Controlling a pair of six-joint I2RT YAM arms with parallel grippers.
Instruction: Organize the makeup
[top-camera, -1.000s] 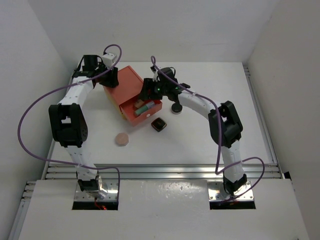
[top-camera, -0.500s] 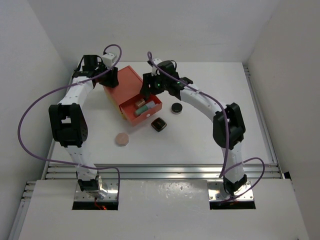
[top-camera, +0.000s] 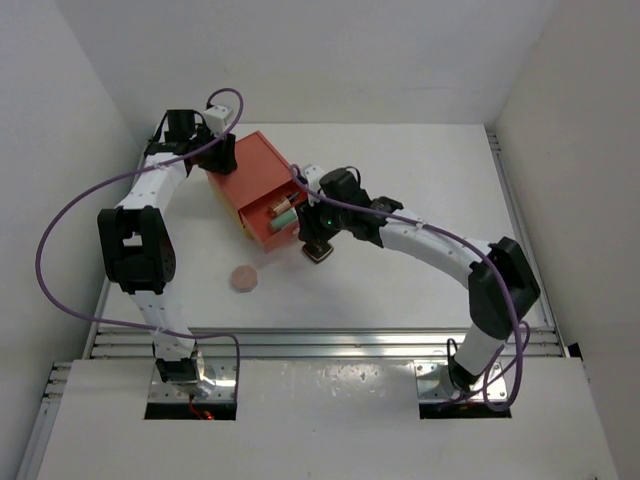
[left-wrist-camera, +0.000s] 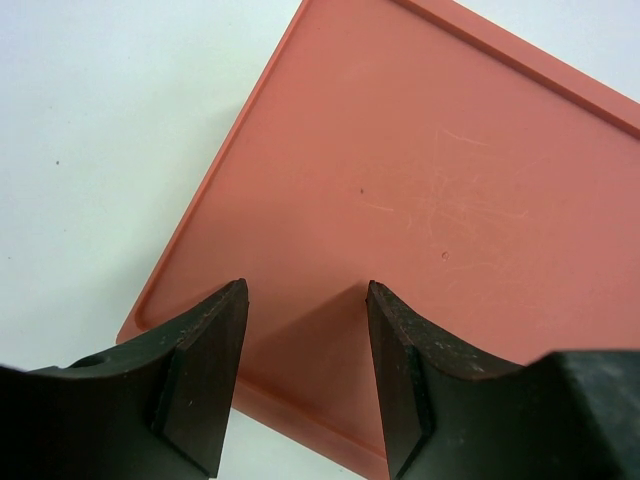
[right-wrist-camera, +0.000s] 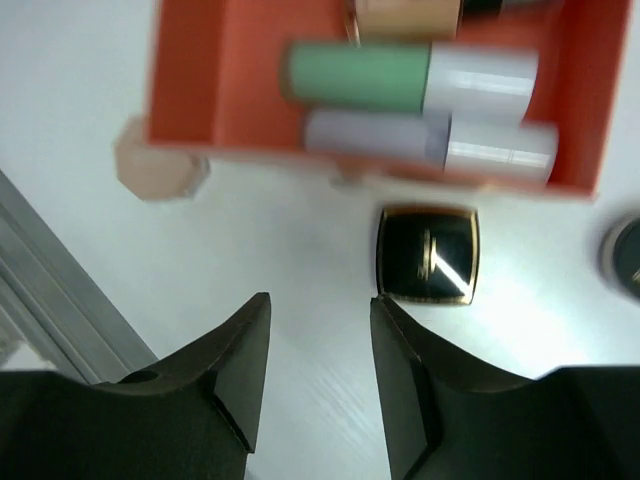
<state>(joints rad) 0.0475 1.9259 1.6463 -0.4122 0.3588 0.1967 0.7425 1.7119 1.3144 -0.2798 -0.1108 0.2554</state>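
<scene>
The black square compact with a gold mark (right-wrist-camera: 428, 255) lies on the table in front of the open drawer (right-wrist-camera: 220, 80); the top view also shows the compact (top-camera: 320, 254). My right gripper (right-wrist-camera: 318, 370) is open and empty, hovering just left of it and above the table (top-camera: 316, 240). The drawer holds a tan bottle (right-wrist-camera: 405, 15), a green-and-white tube (right-wrist-camera: 400, 78) and a white cylindrical bottle (right-wrist-camera: 440, 142). The pink round disc (top-camera: 243, 278) lies alone at the front left. The black round compact (right-wrist-camera: 625, 255) shows at the right edge. My left gripper (left-wrist-camera: 305, 375) is open over the box top.
The orange-red drawer box (top-camera: 250, 170) stands at the back left, its drawer (top-camera: 285, 225) pulled out toward the right arm. My left gripper (top-camera: 226, 155) sits at its back corner. A metal rail (right-wrist-camera: 60, 290) runs along the table's near edge.
My right arm has swung from behind the drawer toward the front and now hangs over the square compact. It now hides the round compact in the top view. The left arm has not moved.
</scene>
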